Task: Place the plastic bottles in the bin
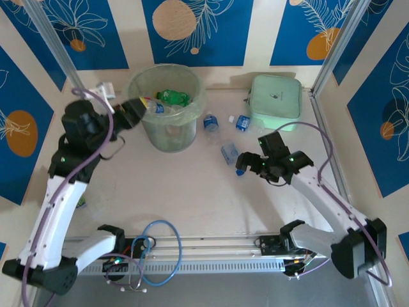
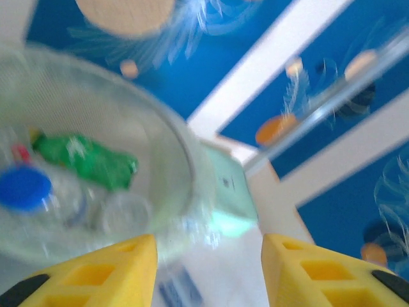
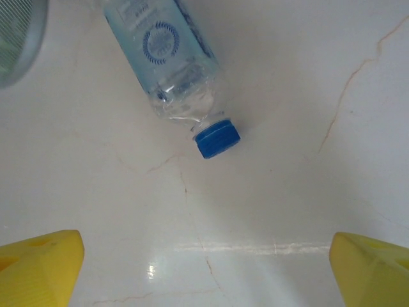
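My right end effector [image 3: 204,265] is wide open, the clear blue-capped plastic bottle [image 3: 171,64] lying on the bench [image 3: 287,192] just ahead, so I'd straddle its labelled body, not the cap, before squeezing.

Pale, faintly veined table [image 1: 192,198] with a mint green square case [image 1: 276,101] lying flat at its far right, near the foot of a slanting aluminium frame post [image 1: 342,45]. The backdrop is cream wall set with blue panels [image 1: 192,29] printed with white leaf outlines and orange discs. A blue cable loop [image 1: 167,249] lies at the near edge, and a small white part of the left arm shows at the far left.
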### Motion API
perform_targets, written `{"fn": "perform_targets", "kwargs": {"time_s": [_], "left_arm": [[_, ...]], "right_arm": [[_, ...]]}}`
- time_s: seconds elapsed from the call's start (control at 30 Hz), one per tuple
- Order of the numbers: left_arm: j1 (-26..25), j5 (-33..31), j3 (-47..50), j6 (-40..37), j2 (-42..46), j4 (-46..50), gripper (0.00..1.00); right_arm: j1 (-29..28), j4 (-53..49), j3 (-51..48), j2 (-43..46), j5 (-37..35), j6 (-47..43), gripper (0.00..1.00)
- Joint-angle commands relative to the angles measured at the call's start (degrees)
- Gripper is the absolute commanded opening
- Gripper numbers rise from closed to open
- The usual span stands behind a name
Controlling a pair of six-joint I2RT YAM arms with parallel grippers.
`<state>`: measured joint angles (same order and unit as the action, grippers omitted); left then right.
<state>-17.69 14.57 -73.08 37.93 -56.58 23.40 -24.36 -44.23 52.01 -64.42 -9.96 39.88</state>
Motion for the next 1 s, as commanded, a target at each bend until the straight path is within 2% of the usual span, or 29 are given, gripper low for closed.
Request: {"fn": "perform_targets", "kwargs": {"time_s": [0.0,0.17,0.33,0.67,0.97], "left_arm": [[-6.1,-1.1,4.8,-3.3,2.0,8.1,0.44],[-12.9,-1.6,13.2,-0.3,6.1,8.9,0.41],[-16.3,-2.1,16.8,1.2,6.4,8.6,0.44],[-16.8,-1.7,19.8,1.8,7.1,8.3,0.45],[-16.8,-1.1,21.0,1.3,7.3,8.9,0.45]], "right_arm": [[0.4,0.6,4.2,-5.4,3.4,-4.0,0.98],[0.1,2.9,9.0,-16.2,2.1,-6.7,0.95],[-0.9,1.0,17.5,-28.3,-1.9,-10.5,0.95],[-2.4,-2.6,30.1,-43.4,-6.1,-14.0,0.9],[-2.0,-3.7,33.2,-49.7,-6.8,-13.2,0.83]]}}
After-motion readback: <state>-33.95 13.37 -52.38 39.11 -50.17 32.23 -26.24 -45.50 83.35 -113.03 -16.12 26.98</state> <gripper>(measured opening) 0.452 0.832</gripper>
